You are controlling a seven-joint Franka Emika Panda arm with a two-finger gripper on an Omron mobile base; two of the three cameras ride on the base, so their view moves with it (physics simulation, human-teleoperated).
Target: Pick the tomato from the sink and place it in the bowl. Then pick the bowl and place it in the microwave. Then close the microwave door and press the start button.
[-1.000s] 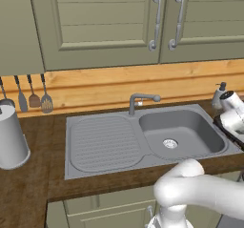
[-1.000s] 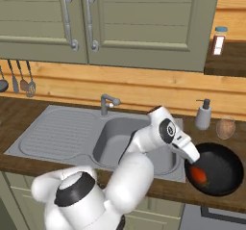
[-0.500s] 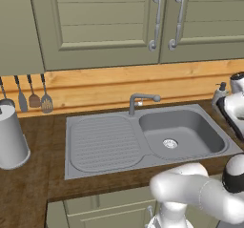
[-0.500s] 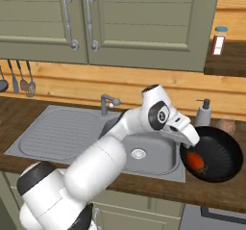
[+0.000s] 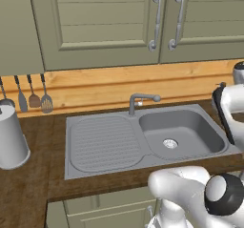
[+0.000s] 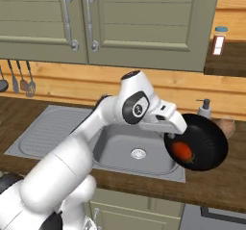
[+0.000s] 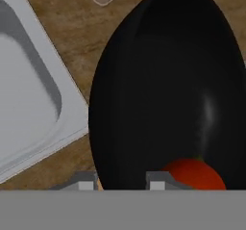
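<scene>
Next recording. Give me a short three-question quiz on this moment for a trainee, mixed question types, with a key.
1. True or false: the small glossy red tomato lies inside the wide glossy black bowl.
2. What does the hand grip? A) the curved grey tap B) the bowl's rim C) a cabinet handle
3. Fill in: in the right base view, the bowl is to the ___ of the grey metal sink.
Key: 1 true; 2 B; 3 right.

Grey sink (image 5: 102, 143) (tap (image 5: 140, 101) behind basin); utensils (image 5: 33, 98) hang at left
</scene>
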